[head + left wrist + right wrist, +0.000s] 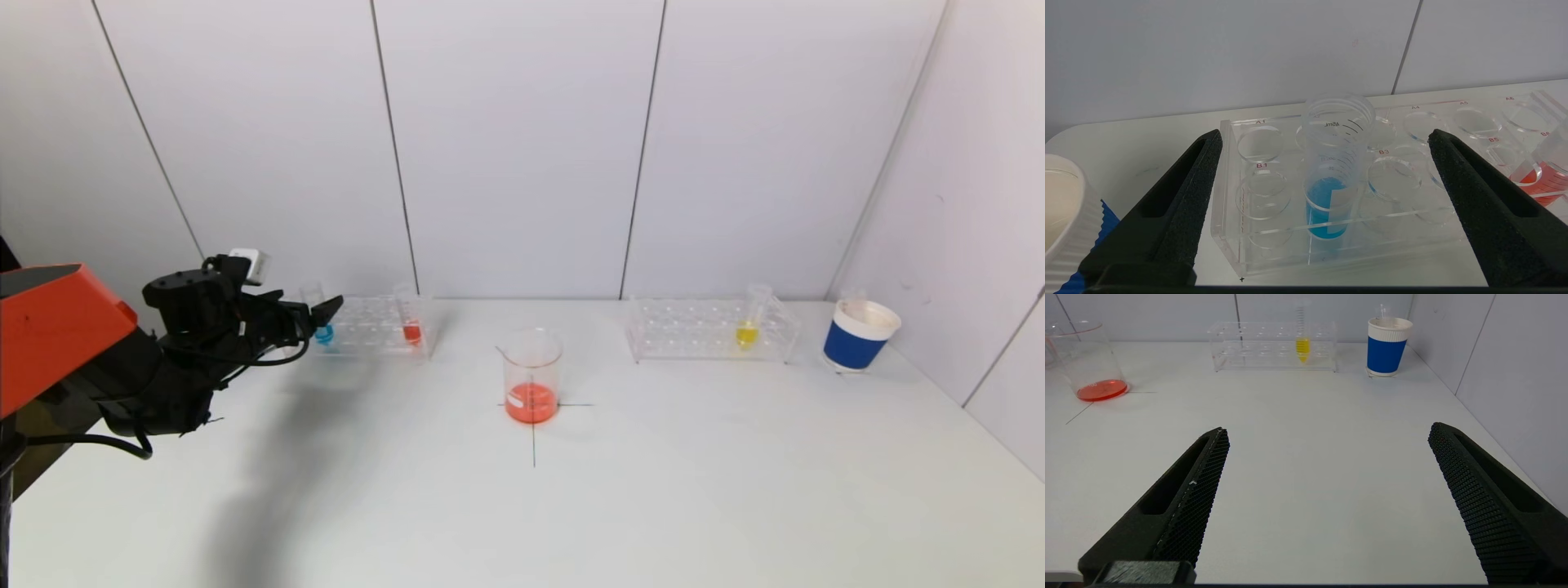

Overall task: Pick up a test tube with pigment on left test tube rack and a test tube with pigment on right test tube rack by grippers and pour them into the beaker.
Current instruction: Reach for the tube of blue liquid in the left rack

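Note:
The left rack [371, 327] holds a test tube with blue pigment [324, 332] at its left end and one with red pigment [412, 331] at its right end. My left gripper [322, 314] is open, level with the blue tube. In the left wrist view the blue tube [1331, 196] stands upright in the rack [1257, 253], just beyond my left gripper [1325, 136], untouched. The right rack [710, 331] holds a yellow tube [747, 333]. The beaker [532, 376] holds red liquid. My right gripper [1327, 430] is open and empty over bare table, out of the head view.
A blue and white paper cup [857, 335] stands right of the right rack, near the side wall. Another paper cup [1061, 212] stands close to the left finger in the left wrist view. The back wall is right behind both racks.

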`<action>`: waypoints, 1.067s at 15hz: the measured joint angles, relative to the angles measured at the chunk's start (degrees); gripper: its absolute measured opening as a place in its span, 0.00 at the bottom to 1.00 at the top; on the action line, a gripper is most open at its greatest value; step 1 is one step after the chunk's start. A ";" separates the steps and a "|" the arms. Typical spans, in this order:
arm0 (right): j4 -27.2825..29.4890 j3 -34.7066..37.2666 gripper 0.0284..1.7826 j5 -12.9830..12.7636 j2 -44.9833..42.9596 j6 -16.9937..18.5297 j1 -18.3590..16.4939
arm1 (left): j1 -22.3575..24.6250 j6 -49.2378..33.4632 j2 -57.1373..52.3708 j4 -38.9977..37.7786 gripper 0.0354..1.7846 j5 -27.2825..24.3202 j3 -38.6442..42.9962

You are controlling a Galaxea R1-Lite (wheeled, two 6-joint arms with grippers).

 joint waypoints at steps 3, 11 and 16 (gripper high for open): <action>0.00 0.00 0.99 0.00 0.00 0.02 -0.05 | -0.16 0.00 0.13 0.02 0.99 0.02 -0.06; 0.00 0.00 0.99 0.00 0.00 0.02 -0.05 | -0.18 -0.05 0.39 -0.17 0.95 0.11 -0.09; 0.00 0.00 0.99 0.00 0.00 0.02 0.01 | -0.13 -0.09 0.41 -0.28 0.58 0.11 -0.20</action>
